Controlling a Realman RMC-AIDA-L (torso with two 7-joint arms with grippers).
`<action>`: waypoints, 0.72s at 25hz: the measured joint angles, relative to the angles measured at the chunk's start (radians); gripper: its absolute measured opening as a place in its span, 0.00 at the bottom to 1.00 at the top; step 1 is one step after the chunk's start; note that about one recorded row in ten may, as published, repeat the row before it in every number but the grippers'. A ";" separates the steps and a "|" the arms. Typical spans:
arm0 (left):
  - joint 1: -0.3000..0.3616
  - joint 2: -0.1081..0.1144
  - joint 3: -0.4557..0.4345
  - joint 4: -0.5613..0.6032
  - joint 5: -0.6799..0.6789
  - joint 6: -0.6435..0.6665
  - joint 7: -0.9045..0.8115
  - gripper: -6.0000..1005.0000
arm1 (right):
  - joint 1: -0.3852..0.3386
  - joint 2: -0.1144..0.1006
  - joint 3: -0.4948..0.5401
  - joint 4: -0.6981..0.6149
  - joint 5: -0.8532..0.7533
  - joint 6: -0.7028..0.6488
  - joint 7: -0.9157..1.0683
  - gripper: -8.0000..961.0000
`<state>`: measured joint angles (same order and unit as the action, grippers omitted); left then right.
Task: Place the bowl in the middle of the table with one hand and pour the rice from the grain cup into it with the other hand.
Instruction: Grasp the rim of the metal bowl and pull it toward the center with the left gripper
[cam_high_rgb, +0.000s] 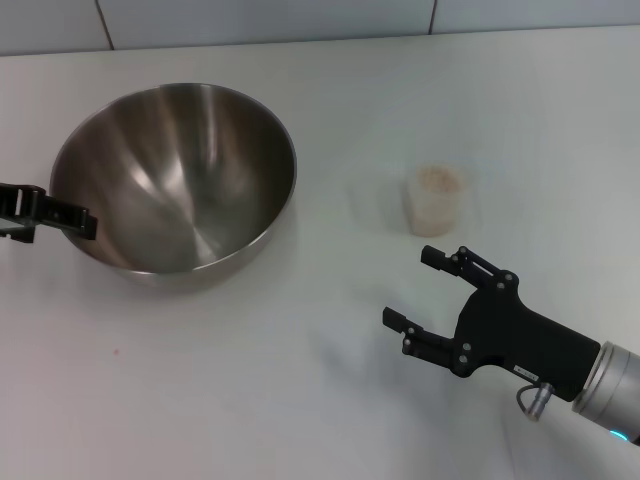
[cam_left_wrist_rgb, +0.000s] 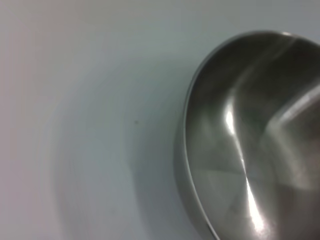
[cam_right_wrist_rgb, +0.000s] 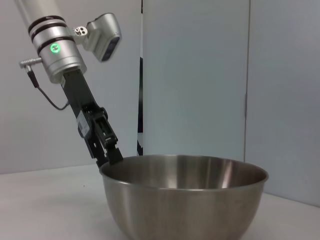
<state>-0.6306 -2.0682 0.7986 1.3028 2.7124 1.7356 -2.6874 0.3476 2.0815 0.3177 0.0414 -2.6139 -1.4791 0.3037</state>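
Our left gripper (cam_high_rgb: 88, 222) pinches the rim of the bowl (cam_high_rgb: 175, 185), which sits on the table (cam_high_rgb: 300, 380) left of the grain cup (cam_high_rgb: 437, 200) holding rice (cam_high_rgb: 437, 177), while our right gripper (cam_high_rgb: 412, 288) hovers just in front of that cup, fingers spread.

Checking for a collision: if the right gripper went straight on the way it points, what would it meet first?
Probably the bowl; the open right gripper points toward it, passing the cup.
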 joint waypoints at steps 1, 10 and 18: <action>-0.006 0.000 0.000 -0.019 0.000 -0.005 0.000 0.82 | 0.000 0.000 0.000 0.000 0.000 0.000 0.000 0.86; -0.014 0.000 0.008 -0.104 0.001 -0.058 0.006 0.82 | 0.000 0.000 0.013 -0.002 0.000 0.000 -0.007 0.86; -0.013 0.000 0.065 -0.113 0.001 -0.077 0.021 0.78 | 0.001 -0.001 0.025 -0.001 0.000 0.000 -0.015 0.86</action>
<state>-0.6433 -2.0678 0.8641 1.1893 2.7136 1.6581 -2.6664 0.3491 2.0806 0.3427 0.0402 -2.6139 -1.4789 0.2891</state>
